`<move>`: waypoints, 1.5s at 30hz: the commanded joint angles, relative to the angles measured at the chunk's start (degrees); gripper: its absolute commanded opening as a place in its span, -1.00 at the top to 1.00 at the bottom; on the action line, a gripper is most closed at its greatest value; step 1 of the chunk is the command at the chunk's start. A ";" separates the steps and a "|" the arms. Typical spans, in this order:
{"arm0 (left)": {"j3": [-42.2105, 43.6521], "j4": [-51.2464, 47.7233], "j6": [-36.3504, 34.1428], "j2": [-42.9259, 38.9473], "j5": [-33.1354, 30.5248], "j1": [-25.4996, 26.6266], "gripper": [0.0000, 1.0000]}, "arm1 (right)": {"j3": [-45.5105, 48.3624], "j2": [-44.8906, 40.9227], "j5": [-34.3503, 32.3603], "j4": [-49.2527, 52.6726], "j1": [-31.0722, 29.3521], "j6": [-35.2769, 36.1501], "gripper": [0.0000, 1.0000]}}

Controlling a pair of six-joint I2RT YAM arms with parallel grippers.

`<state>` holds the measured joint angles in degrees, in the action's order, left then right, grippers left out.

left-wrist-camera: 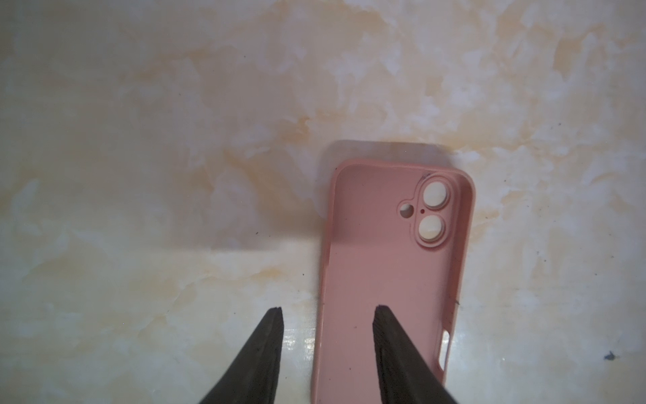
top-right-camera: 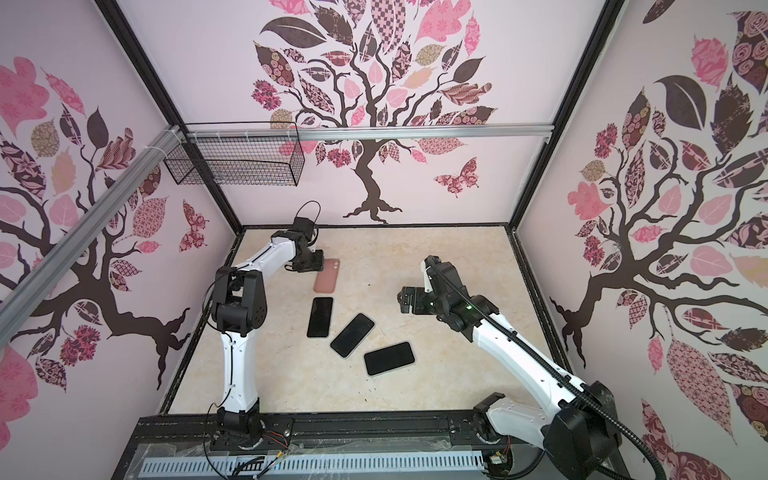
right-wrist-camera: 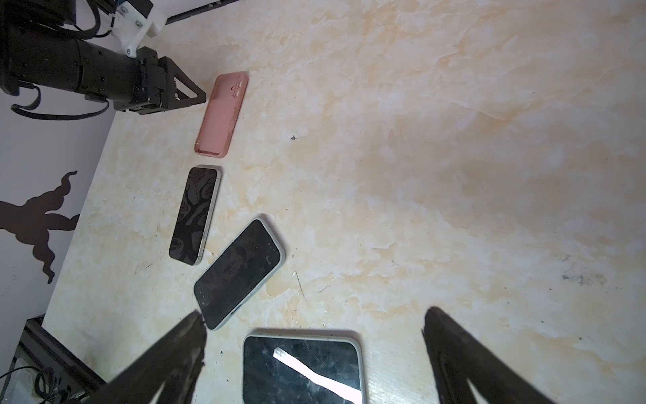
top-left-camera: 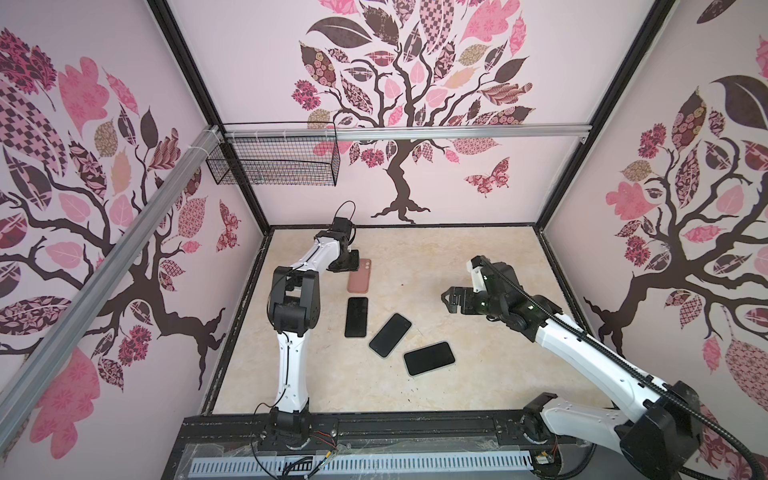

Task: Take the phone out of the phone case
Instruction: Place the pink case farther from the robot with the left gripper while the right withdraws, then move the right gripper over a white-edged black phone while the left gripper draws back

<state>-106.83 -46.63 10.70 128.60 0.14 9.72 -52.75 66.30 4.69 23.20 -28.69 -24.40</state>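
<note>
Your left gripper (left-wrist-camera: 328, 309) spread, astride a long wall of the empty pink phone case (left-wrist-camera: 391, 280) | your right gripper (right-wrist-camera: 314, 313) spread wide, empty, above a black phone (right-wrist-camera: 302, 370)

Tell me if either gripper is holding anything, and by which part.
Nothing. The left gripper stands open astride a wall of the pink case; the right gripper is open.

Light: I see it soft, even | Glare: white streak on phone (right-wrist-camera: 304, 370) by right pincer (right-wrist-camera: 314, 314), itself blurred | Edges: walls (top-left-camera: 83, 208) bow
</note>
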 commanded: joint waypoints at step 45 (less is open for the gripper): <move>60.53 12.32 12.41 -76.91 20.16 -5.40 -0.97 | -36.75 51.74 -18.44 21.72 -23.71 -45.33 -0.99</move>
<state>-47.77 -35.24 22.74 52.86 18.72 4.73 -86.70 115.00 -12.21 40.71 -52.07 -67.57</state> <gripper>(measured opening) 0.983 0.992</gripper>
